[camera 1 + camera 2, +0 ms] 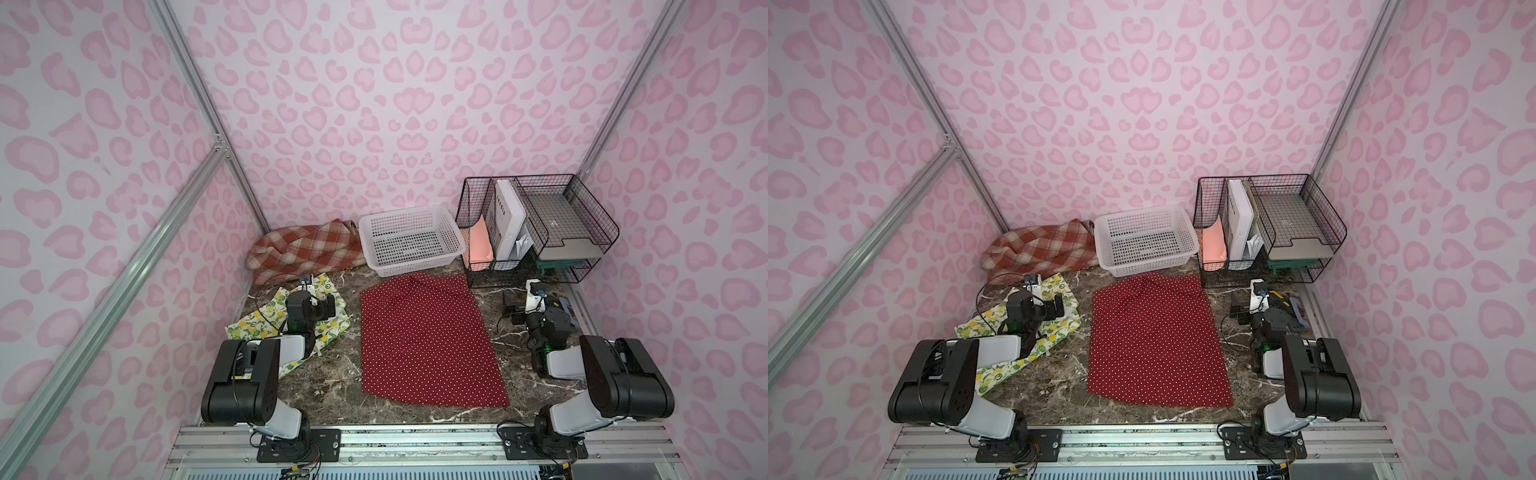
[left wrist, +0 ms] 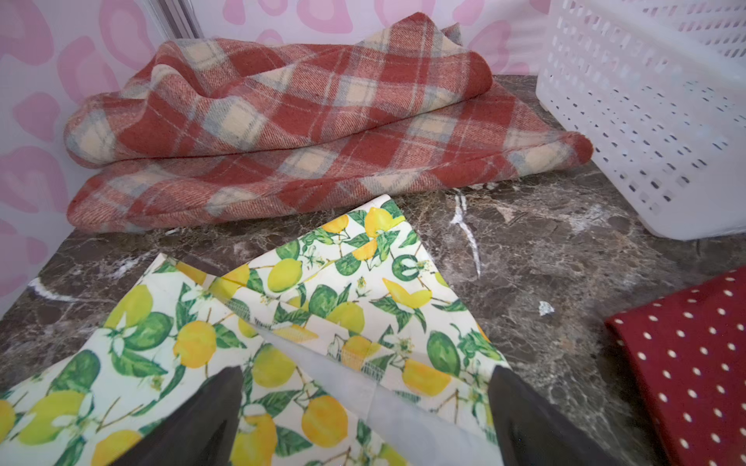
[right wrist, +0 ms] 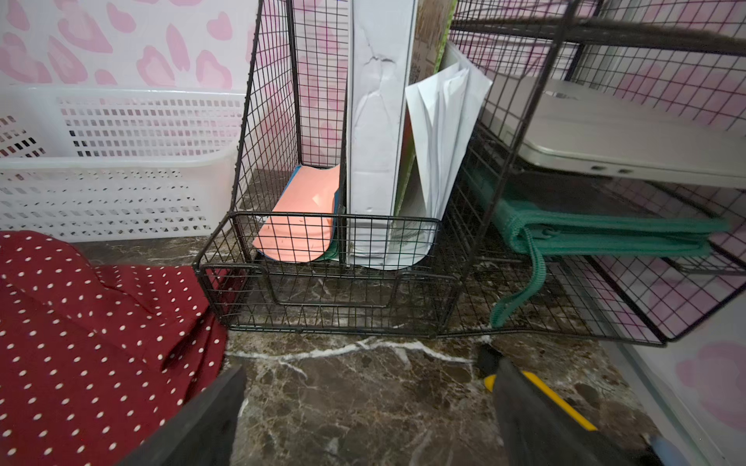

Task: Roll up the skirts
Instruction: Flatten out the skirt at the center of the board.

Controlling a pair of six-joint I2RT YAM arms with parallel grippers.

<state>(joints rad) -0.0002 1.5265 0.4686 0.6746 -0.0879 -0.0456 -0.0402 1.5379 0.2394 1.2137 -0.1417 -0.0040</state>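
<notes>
Three skirts lie on the marble table. The red polka-dot skirt (image 1: 428, 340) (image 1: 1154, 340) is spread flat in the middle. The lemon-print skirt (image 1: 257, 324) (image 2: 323, 306) lies rumpled at the left, under my left arm. The plaid skirt (image 1: 303, 249) (image 2: 302, 121) is bunched in the far left corner. My left gripper (image 2: 365, 375) hangs open just above the lemon cloth and holds nothing. My right gripper (image 3: 369, 365) is open over bare marble, to the right of the red skirt (image 3: 80, 343).
A white perforated basket (image 1: 415, 266) (image 3: 113, 193) stands behind the red skirt. A black wire desk rack (image 1: 536, 224) (image 3: 331, 282) with papers, a laptop and a green pouch fills the far right corner. A yellow-handled tool (image 3: 541, 387) lies by my right finger.
</notes>
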